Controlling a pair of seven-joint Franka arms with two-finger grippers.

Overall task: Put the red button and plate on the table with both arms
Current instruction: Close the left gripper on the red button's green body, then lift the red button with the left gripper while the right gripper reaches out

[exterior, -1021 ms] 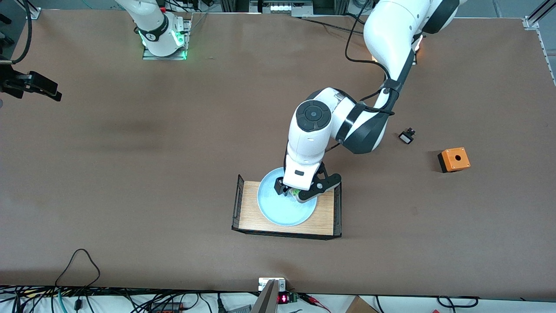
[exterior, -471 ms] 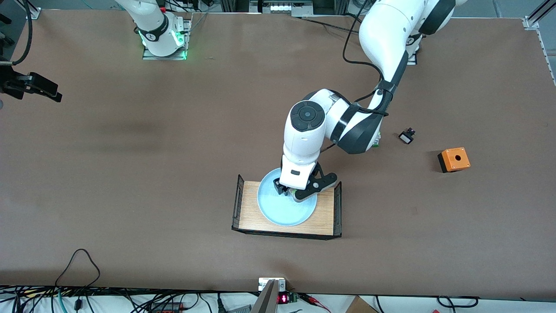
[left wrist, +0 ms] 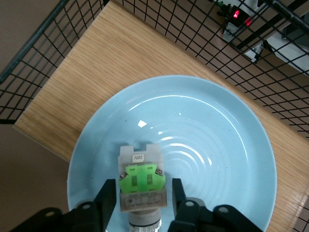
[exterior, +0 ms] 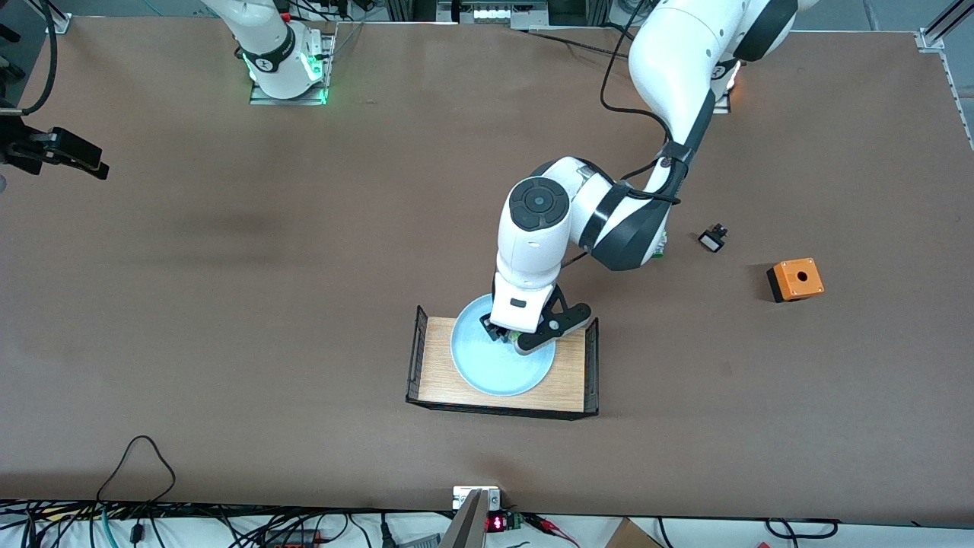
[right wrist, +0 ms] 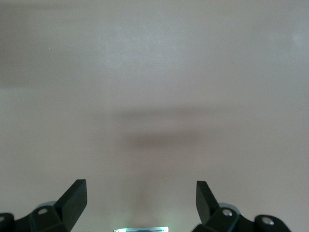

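Observation:
The pale blue plate [exterior: 487, 373] [left wrist: 217, 159] lies on a small wooden tray [exterior: 437, 373] in the middle of the table [exterior: 228, 304]. On the plate lies the red button [left wrist: 142, 181]; I see its green block and white-grey body, while its cap is hidden. My left gripper [exterior: 508, 339] [left wrist: 142, 193] is down on the plate with its jaws astride the button's body. A thin gap remains on each side. My right gripper [right wrist: 141, 193] waits, open, over bare table with nothing between its fingers.
The tray [left wrist: 96, 58] has black wire-mesh ends. An orange box [exterior: 795, 279] with a hole on top and a small black-and-white switch [exterior: 712, 240] lie toward the left arm's end of the table. Cables run along the table's edge nearest the camera.
My left gripper's jaws have drawn in from wide open to just outside the button's sides. The left arm shifted slightly over the plate. The right arm has not moved.

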